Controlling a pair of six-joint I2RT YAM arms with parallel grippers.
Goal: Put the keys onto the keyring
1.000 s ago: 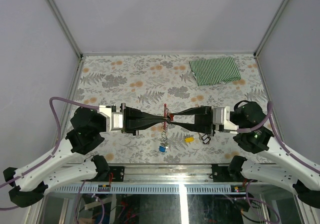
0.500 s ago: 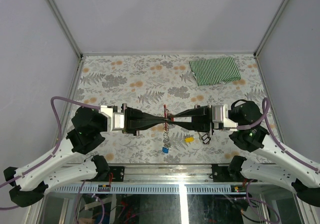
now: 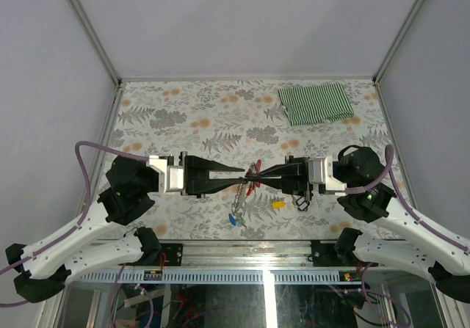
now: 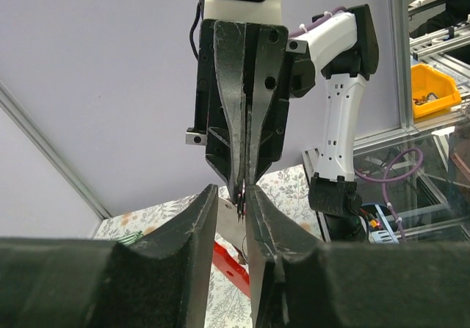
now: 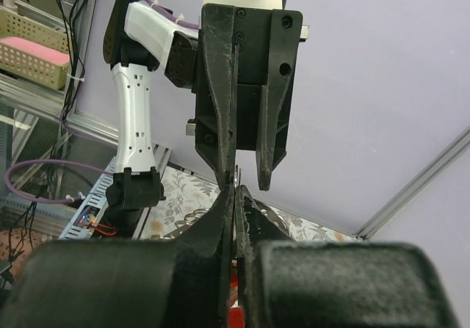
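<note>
Over the worktop's (image 3: pixel 183 115) middle, the right pincer (image 3: pixel 258 175) pinches the keyring (image 3: pixel 252 184) to anchor it, left pincer (image 3: pixel 244 174) slightly spread beside it

The top camera hangs above and behind the arm bases (image 3: pixel 150 246), looking steeply down from a distance over the whole flowered surface (image 3: pixel 183 115). Each wrist camera sits low, right behind its own fingers (image 4: pixel 183 247), facing level across the middle toward the opposite arm (image 4: pixel 338 100). All 3 views share the spot where the left hand (image 3: pixel 246 175) and right hand (image 3: pixel 258 175) meet tip to tip.
</note>
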